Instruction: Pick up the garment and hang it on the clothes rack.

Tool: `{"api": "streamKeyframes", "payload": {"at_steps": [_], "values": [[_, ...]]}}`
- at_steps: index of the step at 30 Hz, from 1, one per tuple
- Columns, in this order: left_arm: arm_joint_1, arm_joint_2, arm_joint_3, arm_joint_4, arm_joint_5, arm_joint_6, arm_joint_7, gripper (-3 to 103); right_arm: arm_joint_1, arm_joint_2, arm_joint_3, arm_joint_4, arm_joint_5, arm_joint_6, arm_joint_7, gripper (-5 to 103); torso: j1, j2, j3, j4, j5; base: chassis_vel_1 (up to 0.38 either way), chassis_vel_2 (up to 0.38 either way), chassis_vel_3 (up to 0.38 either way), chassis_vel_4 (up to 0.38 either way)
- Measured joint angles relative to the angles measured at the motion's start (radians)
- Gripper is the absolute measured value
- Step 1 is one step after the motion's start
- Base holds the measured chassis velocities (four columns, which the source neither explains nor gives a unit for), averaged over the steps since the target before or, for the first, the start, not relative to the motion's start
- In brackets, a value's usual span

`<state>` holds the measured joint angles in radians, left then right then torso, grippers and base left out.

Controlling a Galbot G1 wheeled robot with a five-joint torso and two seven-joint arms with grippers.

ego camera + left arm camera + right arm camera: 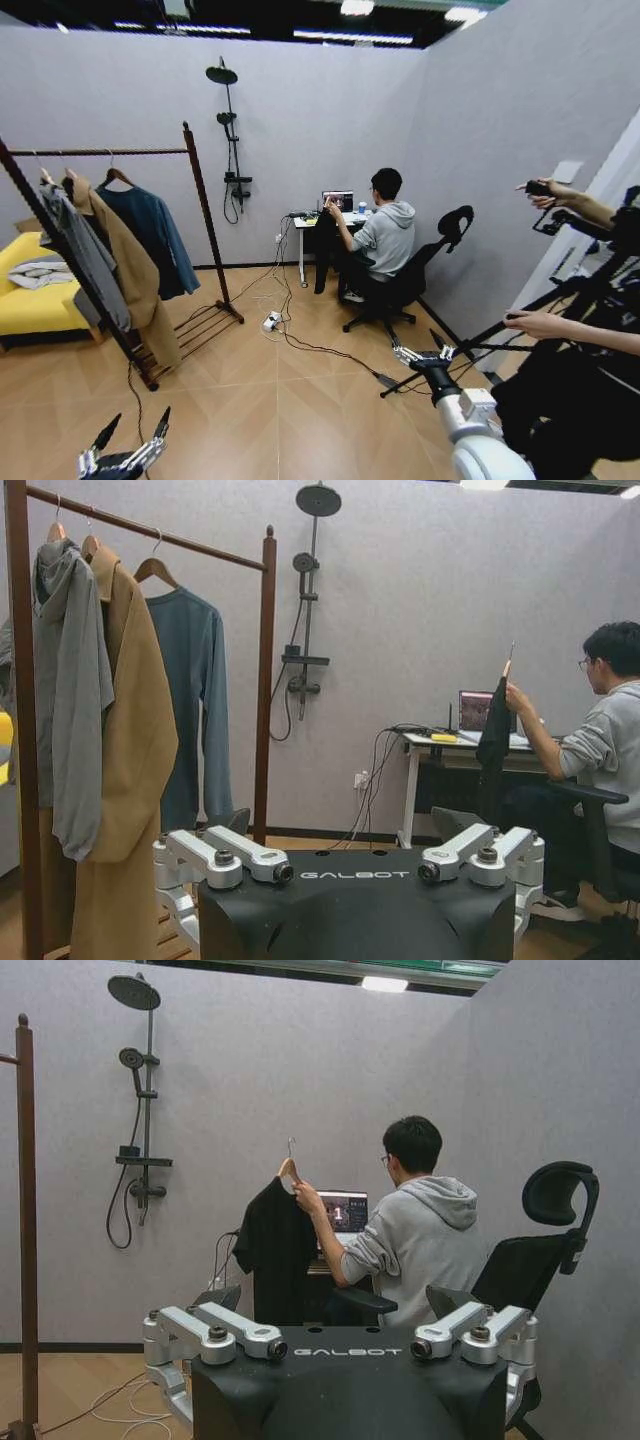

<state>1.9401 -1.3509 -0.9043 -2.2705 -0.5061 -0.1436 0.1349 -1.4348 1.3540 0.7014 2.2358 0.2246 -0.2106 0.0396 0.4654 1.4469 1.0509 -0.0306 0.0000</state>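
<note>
by the desk, garment in a seated person's hand, far from clothes rack

Garment: I read thin matt black cloth, on a pale wooden hanger.
Clothes rack: dark red-brown wood, smooth, faint sheen.
Left gripper: I see bare metal fingers, matt black plastic housing.
</note>
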Motion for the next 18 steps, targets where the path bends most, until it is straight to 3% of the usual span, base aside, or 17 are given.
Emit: {"api": "streamKeyframes", "payload": {"at_steps": [18], "values": [[0.000, 0.000, 0.000, 0.000, 0.000, 0.000, 0.000, 100, 0.027, -0.008, 0.002, -0.045, 0.011, 0.010, -0.009, 100, 0.000, 0.000, 0.000, 0.0002, 0.0000, 0.000, 0.000, 0.000, 0.000]]}}
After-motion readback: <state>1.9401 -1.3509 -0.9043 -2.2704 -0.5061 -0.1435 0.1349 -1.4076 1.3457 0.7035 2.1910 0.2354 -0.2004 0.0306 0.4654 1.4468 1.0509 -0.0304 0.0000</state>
